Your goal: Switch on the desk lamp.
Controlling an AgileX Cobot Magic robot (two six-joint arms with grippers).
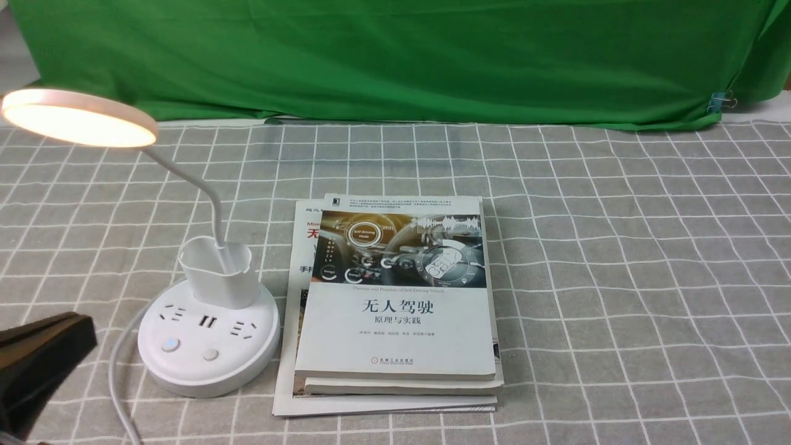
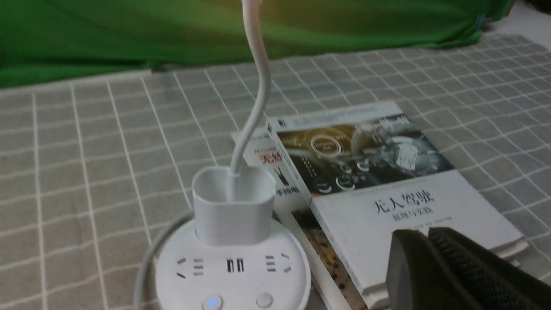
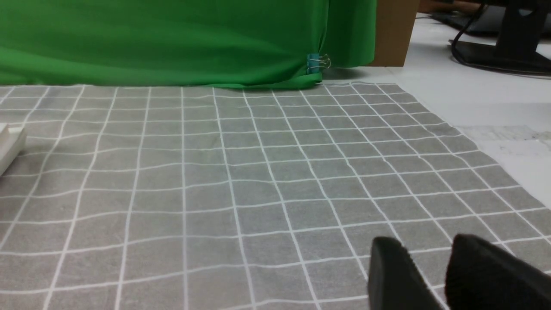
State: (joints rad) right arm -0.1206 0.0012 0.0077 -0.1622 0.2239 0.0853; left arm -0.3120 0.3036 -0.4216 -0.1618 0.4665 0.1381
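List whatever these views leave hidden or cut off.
- Cord of the desk lamp: runs off the front view's bottom edge; plug unseen.
- Lamp head: cut off by the left wrist view's top edge.
- Lower books: covers mostly hidden under the top book.
- Right end effector: outside the front view; only fingertips show in its wrist view.

Front view: my left gripper (image 1: 77, 330) is a dark wedge clipped by the corner, and I can't read the jaws there. The lamp cord (image 1: 120, 383) runs off the bottom edge. The lower books (image 1: 285, 371) are mostly buried under the top book (image 1: 401, 321), whose small print is too tiny for me to read.

Left wrist view, soft focus: the gooseneck (image 2: 258, 86) exits the top edge. The base (image 2: 232, 275) and both buttons (image 2: 264, 300) are clipped at the bottom.

Right wrist view: a white sliver (image 3: 8, 144) at the edge, which I can't identify. The right gripper (image 3: 426, 243) is cut off low, fingers only.
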